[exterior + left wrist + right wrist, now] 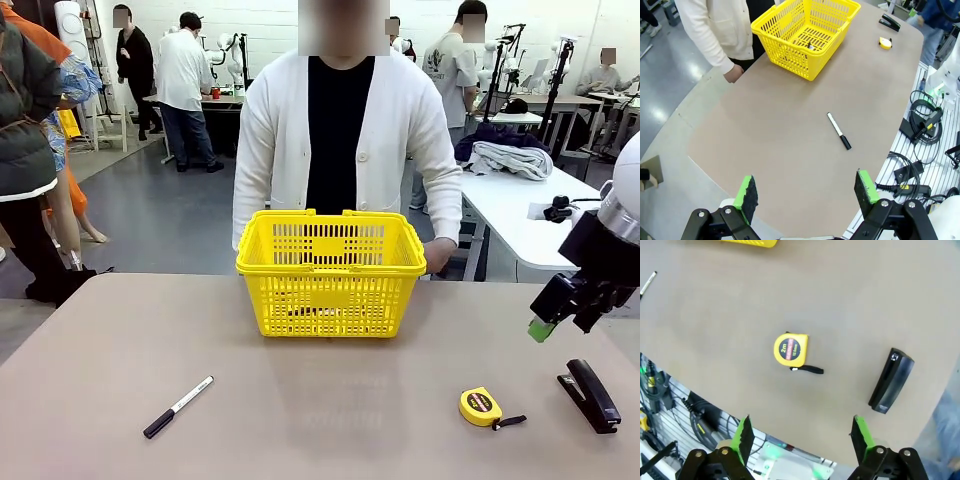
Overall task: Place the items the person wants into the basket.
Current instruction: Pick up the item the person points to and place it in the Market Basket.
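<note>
Nearest the front camera lay a marker point(178, 407) with a white barrel and black cap, at an angle on the left part of the table point(100, 350). A round yellow tape measure point(482, 406) with a black strap lay on the right part, and a black stapler point(588, 396) lay just beyond it toward the table's right edge, apart from it. At the far middle stood the yellow basket point(330, 272), upright, its handles folded down along the rim. The left wrist view showed something small and dark on its floor, too small to identify; from the front it appeared merely as dark patches behind the lattice. The person point(340, 140) in a white cardigan stood directly behind the basket, one hand point(438, 255) at its far right corner; the other hand was hidden from the front by the basket and appeared in the left wrist view at the table's edge. The left gripper point(807, 187) hung high above the near left part of the table with its jaws spread wide and nothing between them, the marker lying below and ahead of it. The right gripper point(802, 435) hung over the table's right side, equally wide open and empty, well above the tape measure and stapler, with nothing standing between them. Cables and equipment below the table edge were cut off by the frames of both wrist views.
</note>
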Tool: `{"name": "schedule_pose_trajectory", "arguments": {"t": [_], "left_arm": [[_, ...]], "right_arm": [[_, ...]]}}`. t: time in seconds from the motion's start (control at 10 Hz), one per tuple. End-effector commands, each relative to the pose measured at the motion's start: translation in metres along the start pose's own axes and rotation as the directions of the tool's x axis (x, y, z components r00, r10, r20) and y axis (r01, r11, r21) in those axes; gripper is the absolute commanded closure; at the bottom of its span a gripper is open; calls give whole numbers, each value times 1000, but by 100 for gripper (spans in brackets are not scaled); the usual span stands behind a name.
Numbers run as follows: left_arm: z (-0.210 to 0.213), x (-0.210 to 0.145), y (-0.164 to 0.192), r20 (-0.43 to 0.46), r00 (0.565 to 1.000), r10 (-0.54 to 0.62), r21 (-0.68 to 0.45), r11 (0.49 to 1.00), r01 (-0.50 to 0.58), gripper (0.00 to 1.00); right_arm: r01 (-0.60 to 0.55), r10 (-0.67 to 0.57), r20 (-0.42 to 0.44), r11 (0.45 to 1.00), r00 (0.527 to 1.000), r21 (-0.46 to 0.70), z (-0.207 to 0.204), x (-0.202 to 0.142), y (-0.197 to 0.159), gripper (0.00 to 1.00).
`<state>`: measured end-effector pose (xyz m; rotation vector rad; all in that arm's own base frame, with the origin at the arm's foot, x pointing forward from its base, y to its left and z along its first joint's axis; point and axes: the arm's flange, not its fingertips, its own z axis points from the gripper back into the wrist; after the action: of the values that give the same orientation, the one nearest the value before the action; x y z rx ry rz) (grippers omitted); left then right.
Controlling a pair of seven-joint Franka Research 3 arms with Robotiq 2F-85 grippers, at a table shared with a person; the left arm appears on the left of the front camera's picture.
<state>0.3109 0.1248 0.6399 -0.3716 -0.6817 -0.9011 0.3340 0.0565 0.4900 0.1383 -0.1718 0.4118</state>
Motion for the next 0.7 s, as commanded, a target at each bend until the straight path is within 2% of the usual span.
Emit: {"name": "schedule_pose_trajectory", "arguments": {"t": [0.0, 0.5, 0.6], "left_arm": [[1, -1, 0, 18, 1000, -10, -12, 1000, 10, 0], [1, -1, 0, 18, 1000, -10, -12, 1000, 10, 0], [1, -1, 0, 18, 1000, -10, -12, 1000, 10, 0]], "right_arm": [[-9, 9, -1, 1000, 1000, -14, 6, -4, 7, 0], [-20, 20, 14, 1000, 1000, -4, 7, -2, 7, 0], [-61, 62, -53, 998, 997, 9, -19, 1, 27, 0]]}}
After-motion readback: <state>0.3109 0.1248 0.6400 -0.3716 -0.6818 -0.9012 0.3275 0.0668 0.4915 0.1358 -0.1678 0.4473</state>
